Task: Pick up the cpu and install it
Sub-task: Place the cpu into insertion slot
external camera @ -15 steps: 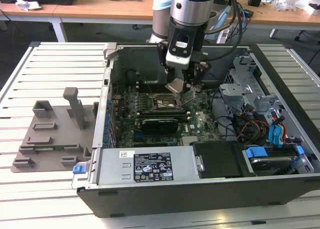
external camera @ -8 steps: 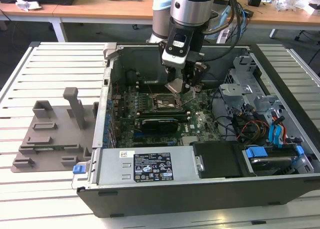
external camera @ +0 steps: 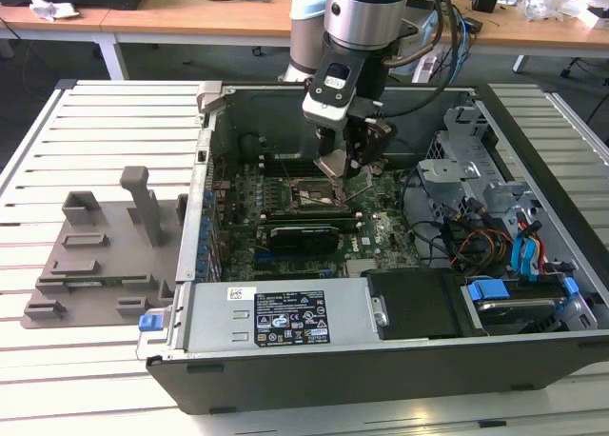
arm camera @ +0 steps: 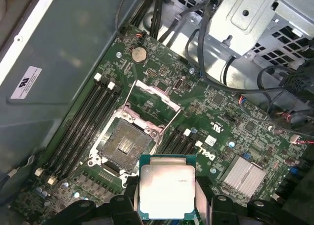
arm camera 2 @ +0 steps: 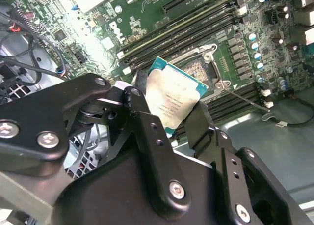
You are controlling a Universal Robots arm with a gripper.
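Note:
The cpu [arm camera: 167, 190], a flat square chip with a shiny silver top, is pinched by its edges in my gripper [arm camera: 167, 208], which is shut on it. In the second wrist view the cpu [arm camera 2: 172, 99] is tilted and held above the green motherboard, just beside the open black socket [arm camera 2: 198, 70]. The socket [arm camera: 125, 145] lies bare with its metal frame [arm camera: 152, 95] swung up. In the exterior view my gripper [external camera: 349, 176] hangs inside the open computer case, a little to the exterior view's right of the socket [external camera: 303, 196].
A grey plastic tray [external camera: 95, 255] sits on the slatted table at the exterior view's left. The case holds a power supply [external camera: 285, 317], a drive cage [external camera: 476, 160] with cables, memory slots [arm camera: 81, 122] beside the socket and a small heat sink [arm camera: 244, 173].

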